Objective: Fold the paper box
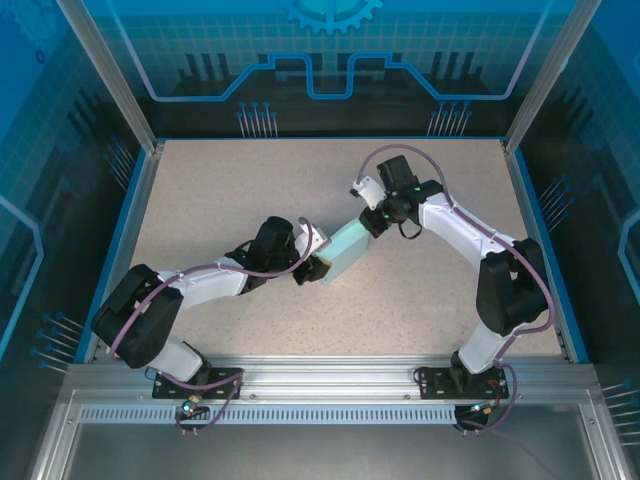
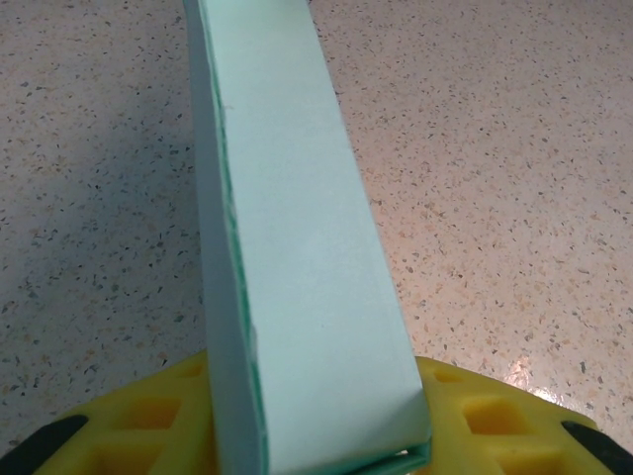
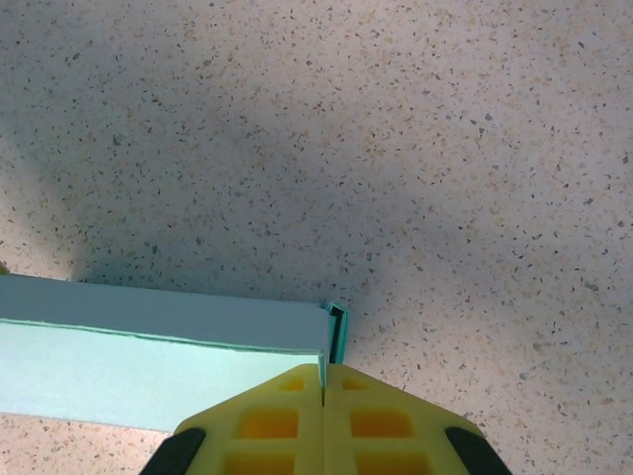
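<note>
Holding steady matters most here, so I start with the widest thing: the speckled beige tabletop (image 1: 200, 200), framed by a blue rim (image 1: 132, 230). Over its middle sits the paper box (image 1: 345, 250), a pale blue-green thin-card shell already folded into a long, flat rectangular form. It spans the gap between my two arms and appears raised off the surface.

My left pincer (image 1: 308, 268) clamps the near end, with a yellow pad on either side, so the box stands up out of that grip. My right pincer (image 3: 324, 384) is pressed together at the far corner, tips against the card. Whether a thin tab is caught between them I cannot tell. Just beyond those tips a small dark-edged end flap (image 3: 337, 334) stands slightly ajar.

I judge that the step in hand is closing that end. To do it well, the left should grip firmly without crushing the hollow walls, and the right should press the flap squarely along its crease. What crowds me is my own two wrists, close together, and the soft card could buckle.
</note>
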You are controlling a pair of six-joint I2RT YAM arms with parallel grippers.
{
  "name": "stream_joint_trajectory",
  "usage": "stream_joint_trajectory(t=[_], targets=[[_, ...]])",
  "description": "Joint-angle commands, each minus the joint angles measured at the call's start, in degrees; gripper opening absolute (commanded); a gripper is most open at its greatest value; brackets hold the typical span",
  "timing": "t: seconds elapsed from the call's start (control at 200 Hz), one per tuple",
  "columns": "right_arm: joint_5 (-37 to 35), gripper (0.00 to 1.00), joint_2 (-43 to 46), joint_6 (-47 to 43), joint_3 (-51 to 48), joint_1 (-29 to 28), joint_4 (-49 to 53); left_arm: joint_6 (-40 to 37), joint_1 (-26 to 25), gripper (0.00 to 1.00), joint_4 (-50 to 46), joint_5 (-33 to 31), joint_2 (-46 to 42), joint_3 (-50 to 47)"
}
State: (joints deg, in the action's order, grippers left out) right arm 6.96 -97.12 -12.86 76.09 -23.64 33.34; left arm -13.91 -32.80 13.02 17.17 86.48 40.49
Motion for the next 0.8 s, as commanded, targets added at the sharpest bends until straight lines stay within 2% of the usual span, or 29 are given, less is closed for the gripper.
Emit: stream_joint_trajectory(t=[0.0, 0.385, 0.62, 0.795], targets=[[-0.02, 0.04, -0.90, 0.22, -2.02, -1.40, 1.12, -0.04, -0.09, 0.26, -1.15, -2.47, 1.26, 0.11], [-1.73, 0.04, 5.07, -1.62, -10.37, -1.58, -6.71, -0.03, -0.12, 0.26, -0.97, -2.75, 1.16, 0.02], [-0.82, 0.03, 7.02, 1.20, -12.98, -1.54, -10.54, 0.36, -0.11, 0.27, -0.81, -2.48, 0.81, -0.07], [-1.59, 0.03, 7.56, 2.74, -13.42, -1.76, -11.19, 0.56, -0.03, 0.38, -0.83, -2.14, 0.28, -0.06]])
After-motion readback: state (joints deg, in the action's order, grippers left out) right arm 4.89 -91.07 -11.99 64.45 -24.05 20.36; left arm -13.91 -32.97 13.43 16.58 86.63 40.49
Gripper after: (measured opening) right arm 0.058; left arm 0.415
